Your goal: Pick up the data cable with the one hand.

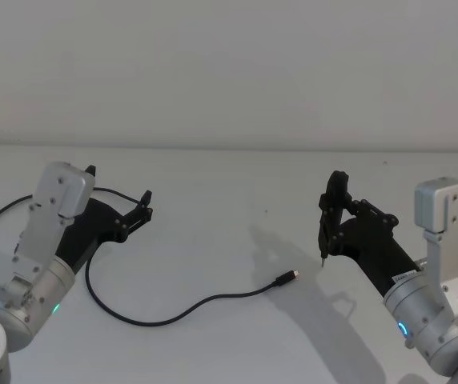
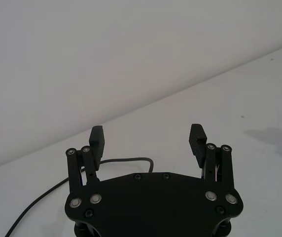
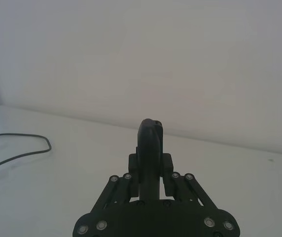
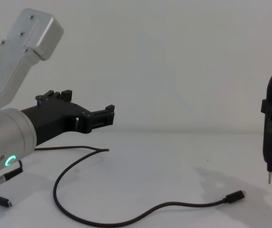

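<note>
Well to the left of the plug [image 1: 285,278], the left gripper [image 1: 118,186] hangs above the worktop [image 1: 213,184]. It is black, angular plastic on a thick silvery wrist with a glowing green ring. Its two ribbed fingers [image 2: 97,140] are spread wide with nothing between them.

There is one data cable [image 1: 213,298], a thin, limp black cord lying loose on the smooth white surface. It loops out farther left than the gripper and passes beneath it. From there it sweeps in a broad curve toward the near side and runs right to the plug. The plug is slim and black with a short silvery tip, it lies flat, and nothing touches it. Bare worktop lies open all around it, and the far edge of the worktop behind it meets a plain pale wall [image 1: 229,72].

Just right of the plug and a little beyond it, the right gripper [image 1: 333,220] has its fingers [image 3: 166,165] pressed against one narrow black tool [image 1: 331,210]. The tool stands upright and has a rounded top. Its thin pin tip points down, held clear of the surface and apart from the plug
</note>
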Robot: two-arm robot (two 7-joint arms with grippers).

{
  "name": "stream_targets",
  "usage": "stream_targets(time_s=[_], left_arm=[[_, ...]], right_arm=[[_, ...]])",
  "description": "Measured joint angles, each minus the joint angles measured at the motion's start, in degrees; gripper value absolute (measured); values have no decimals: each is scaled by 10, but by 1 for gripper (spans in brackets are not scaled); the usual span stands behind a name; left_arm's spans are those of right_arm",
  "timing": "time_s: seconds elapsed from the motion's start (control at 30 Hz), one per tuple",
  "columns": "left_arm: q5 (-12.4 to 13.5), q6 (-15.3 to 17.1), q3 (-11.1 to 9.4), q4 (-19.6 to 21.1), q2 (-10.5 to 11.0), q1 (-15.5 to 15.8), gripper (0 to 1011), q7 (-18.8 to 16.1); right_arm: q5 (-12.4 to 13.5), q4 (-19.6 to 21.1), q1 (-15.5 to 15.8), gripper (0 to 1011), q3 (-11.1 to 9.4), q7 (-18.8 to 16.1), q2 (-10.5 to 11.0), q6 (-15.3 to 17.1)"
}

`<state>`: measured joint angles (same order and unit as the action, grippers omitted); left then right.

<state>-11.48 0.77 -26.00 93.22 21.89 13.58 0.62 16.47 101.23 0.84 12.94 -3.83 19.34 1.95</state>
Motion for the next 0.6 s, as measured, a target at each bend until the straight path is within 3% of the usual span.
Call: stream_targets(time_s=[0.6], left_arm=[[0,0,0,-1,0,0,1000,0]], right_arm=[[0,0,0,275,0,0,0,0]])
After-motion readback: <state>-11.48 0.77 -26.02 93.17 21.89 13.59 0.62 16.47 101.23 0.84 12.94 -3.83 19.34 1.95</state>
